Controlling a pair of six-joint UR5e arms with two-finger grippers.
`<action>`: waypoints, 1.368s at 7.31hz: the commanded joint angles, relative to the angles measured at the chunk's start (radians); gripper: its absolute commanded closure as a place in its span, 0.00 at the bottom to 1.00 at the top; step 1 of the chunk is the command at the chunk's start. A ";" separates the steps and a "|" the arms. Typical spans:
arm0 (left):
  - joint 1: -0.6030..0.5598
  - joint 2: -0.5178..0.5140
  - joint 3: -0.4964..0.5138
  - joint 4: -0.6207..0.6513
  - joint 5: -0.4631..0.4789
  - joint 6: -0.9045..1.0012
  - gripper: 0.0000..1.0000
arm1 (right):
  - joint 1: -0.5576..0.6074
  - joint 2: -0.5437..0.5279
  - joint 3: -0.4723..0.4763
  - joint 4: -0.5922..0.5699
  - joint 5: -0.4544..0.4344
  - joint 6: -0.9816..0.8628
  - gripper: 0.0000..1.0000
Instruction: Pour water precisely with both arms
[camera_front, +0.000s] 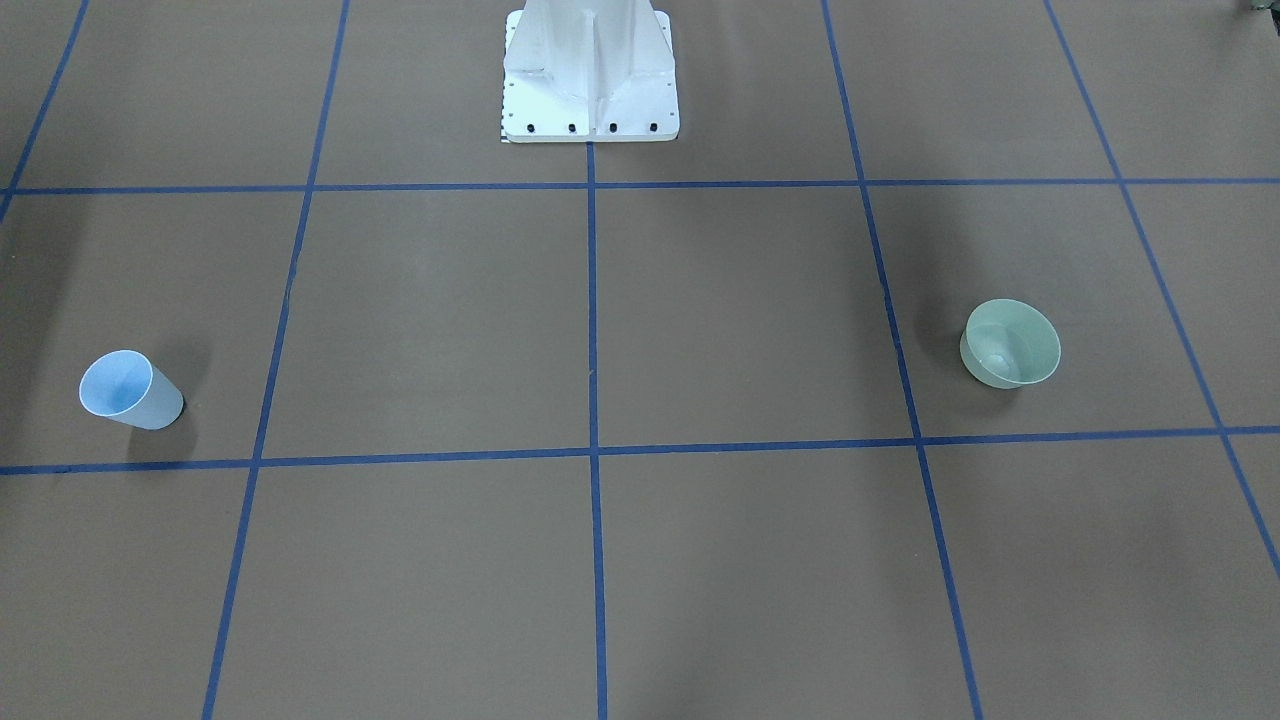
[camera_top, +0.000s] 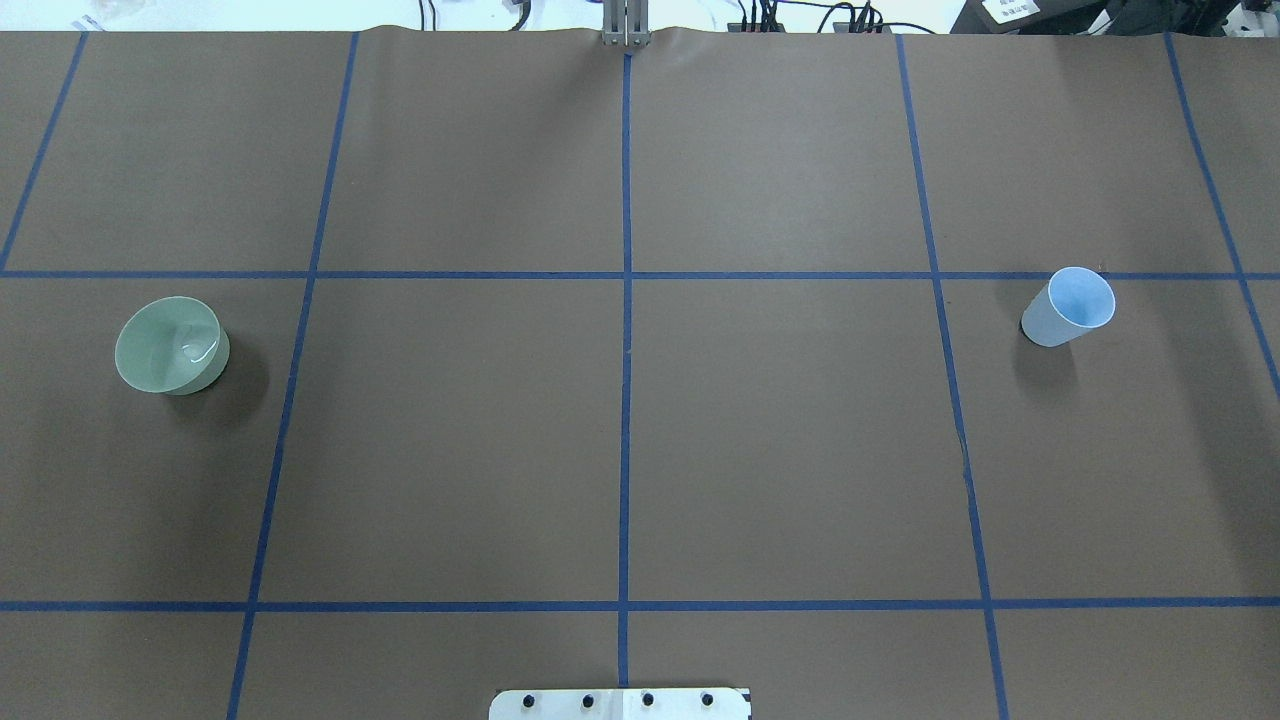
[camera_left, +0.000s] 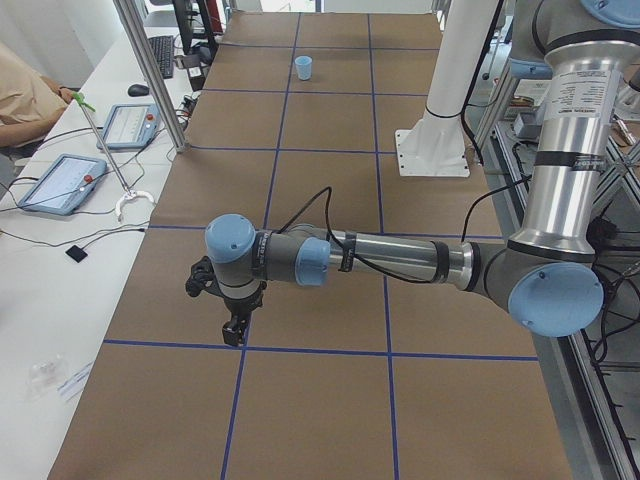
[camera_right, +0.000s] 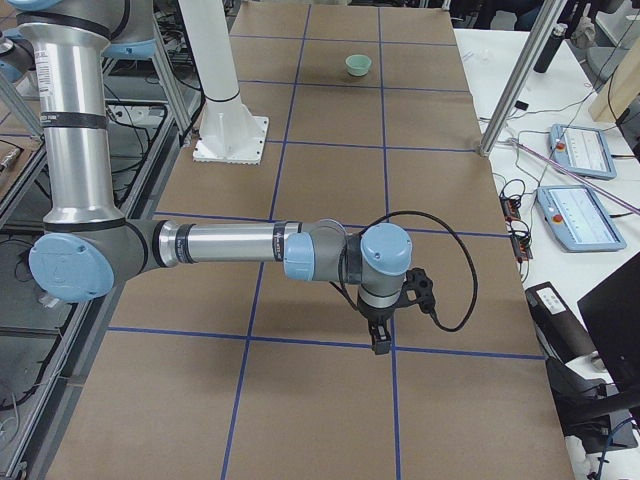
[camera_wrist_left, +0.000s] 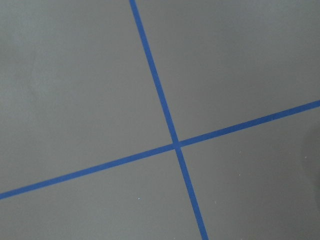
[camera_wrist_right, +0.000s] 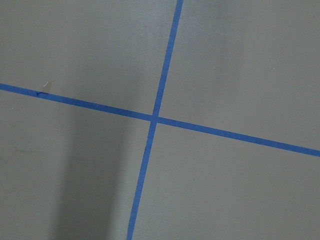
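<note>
Both arms are stretched out low over the brown table (camera_top: 450, 450), one at each end. The left arm (camera_left: 400, 262) hangs its left gripper (camera_left: 234, 335) pointing straight down above a crossing of blue tape (camera_wrist_left: 175, 145), and the right arm (camera_right: 230, 244) does the same with the right gripper (camera_right: 381, 342). Are the jaws apart or together? I can't tell from these side angles. The green bowl (camera_top: 168, 345) stands upright on the robot's left. The blue cup (camera_top: 1070, 305) stands upright well apart on its right, and both stand free. A faint silvery glint inside the bowl looks like the water (camera_top: 200, 350). The white pedestal (camera_front: 590, 80) stands midway along the robot's edge.
</note>
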 joint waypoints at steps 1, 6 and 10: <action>-0.004 0.015 0.014 0.005 0.002 -0.004 0.00 | -0.002 -0.002 -0.019 -0.004 0.005 0.002 0.00; -0.005 0.041 0.005 -0.007 0.016 0.004 0.00 | 0.000 -0.028 -0.005 0.004 0.002 -0.007 0.00; -0.005 0.073 -0.001 -0.012 0.016 0.004 0.00 | -0.002 -0.028 -0.005 0.001 0.006 -0.005 0.00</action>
